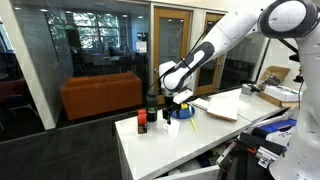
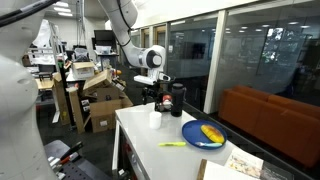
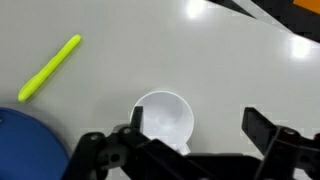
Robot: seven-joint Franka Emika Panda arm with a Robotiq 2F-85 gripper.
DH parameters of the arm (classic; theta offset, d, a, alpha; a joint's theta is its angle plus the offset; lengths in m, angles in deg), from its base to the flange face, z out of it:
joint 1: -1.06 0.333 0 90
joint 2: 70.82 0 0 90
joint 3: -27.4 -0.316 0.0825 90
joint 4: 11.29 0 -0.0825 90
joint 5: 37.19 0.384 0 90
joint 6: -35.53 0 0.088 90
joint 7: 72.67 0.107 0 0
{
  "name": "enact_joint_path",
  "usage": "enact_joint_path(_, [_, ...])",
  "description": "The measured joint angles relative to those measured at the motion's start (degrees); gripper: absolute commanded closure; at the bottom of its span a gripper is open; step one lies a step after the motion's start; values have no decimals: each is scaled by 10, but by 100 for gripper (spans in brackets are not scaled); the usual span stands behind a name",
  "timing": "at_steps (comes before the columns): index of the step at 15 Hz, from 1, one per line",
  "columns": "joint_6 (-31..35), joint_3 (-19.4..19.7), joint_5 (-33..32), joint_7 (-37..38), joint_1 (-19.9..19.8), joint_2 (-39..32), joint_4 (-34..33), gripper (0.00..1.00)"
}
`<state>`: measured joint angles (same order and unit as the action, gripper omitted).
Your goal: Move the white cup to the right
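Observation:
The white cup (image 3: 163,120) stands upright and empty on the white table, seen from above in the wrist view. It also shows in both exterior views (image 2: 155,120) (image 1: 172,123). My gripper (image 3: 200,124) is open right above it. The left finger is at the cup's left rim and the right finger is well clear to the right of it. In both exterior views the gripper (image 2: 152,97) (image 1: 173,101) hangs just above the cup and holds nothing.
A blue plate (image 2: 204,134) with a yellow item lies beside the cup, its edge in the wrist view (image 3: 25,150). A yellow-green pen (image 3: 50,67) lies on the table (image 2: 140,150). A dark bottle (image 2: 178,100) and a small red-and-black container (image 1: 142,122) stand near.

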<state>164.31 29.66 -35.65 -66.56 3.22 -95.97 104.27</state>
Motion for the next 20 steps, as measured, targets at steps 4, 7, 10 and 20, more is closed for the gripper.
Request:
enact_joint_path(4, [-5, -7, 1, 3, 3, -11, 0, 0])
enact_joint_path(7, [-5, -12, 1, 3, 5, -19, 0, 0])
enact_joint_path(10, [-6, -14, 1, 4, 6, -23, -2, 0])
enact_joint_path(20, [-5, -14, 1, 3, 9, -26, -3, 0])
